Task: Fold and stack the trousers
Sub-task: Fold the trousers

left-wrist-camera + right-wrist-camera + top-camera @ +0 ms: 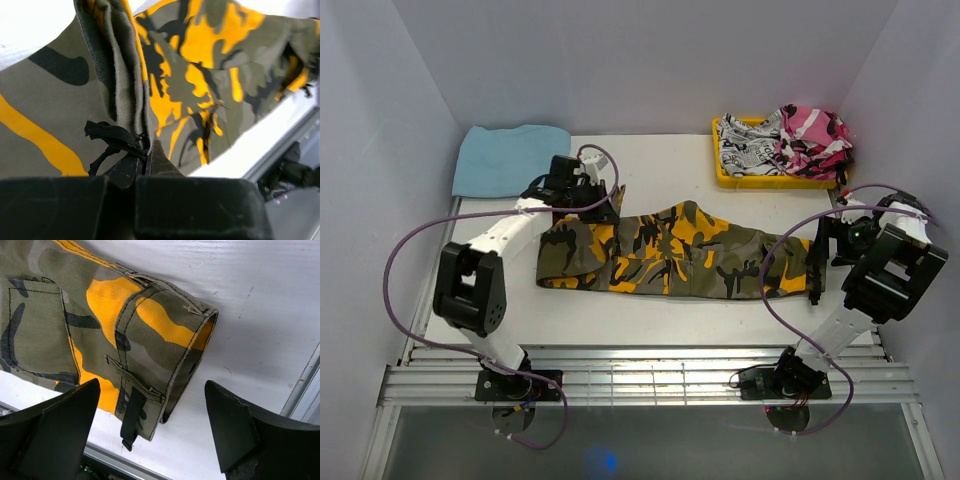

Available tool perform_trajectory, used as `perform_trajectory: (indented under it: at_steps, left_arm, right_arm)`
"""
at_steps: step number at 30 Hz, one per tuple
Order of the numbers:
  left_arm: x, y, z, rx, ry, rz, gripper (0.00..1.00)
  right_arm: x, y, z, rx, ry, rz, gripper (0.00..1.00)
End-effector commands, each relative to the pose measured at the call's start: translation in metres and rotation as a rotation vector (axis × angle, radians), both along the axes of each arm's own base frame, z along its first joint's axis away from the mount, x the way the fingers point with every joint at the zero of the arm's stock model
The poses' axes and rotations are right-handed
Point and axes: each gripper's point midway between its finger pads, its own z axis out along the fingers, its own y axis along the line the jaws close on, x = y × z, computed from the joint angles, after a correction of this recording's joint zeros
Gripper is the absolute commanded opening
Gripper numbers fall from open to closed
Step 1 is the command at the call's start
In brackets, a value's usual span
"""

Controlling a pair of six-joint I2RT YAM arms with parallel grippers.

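The trousers (670, 250), olive, orange-yellow and black camouflage, lie across the middle of the table, folded lengthwise. My left gripper (605, 205) is at their far left end, shut on a bunched hem with a black strap (112, 135); the fabric hangs from the closed jaws in the left wrist view (145, 150). My right gripper (817, 262) is open just above the hem end (165, 360) at the right, a finger (65, 425) on each side, not touching it.
A yellow tray (725, 170) at the back right holds a black-and-white printed garment (750, 145) and a pink camouflage garment (812, 140). A light blue cloth (510, 158) lies at the back left. The table's front rail (650, 375) runs along the near edge.
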Motion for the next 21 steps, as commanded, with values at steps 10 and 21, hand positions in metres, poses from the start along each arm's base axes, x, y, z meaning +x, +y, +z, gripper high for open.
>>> perform_trajectory:
  at_steps: [10,21]
  left_arm:
    - [0.018,-0.053,-0.093,0.128,0.077,0.104,0.0]
    - [-0.006,-0.056,-0.072,0.127,0.052,0.106,0.0]
  right_arm:
    - [0.004,-0.003,0.013,-0.013,-0.017,-0.005,0.9]
    - [0.002,-0.002,0.011,-0.014,-0.017,0.006,0.9]
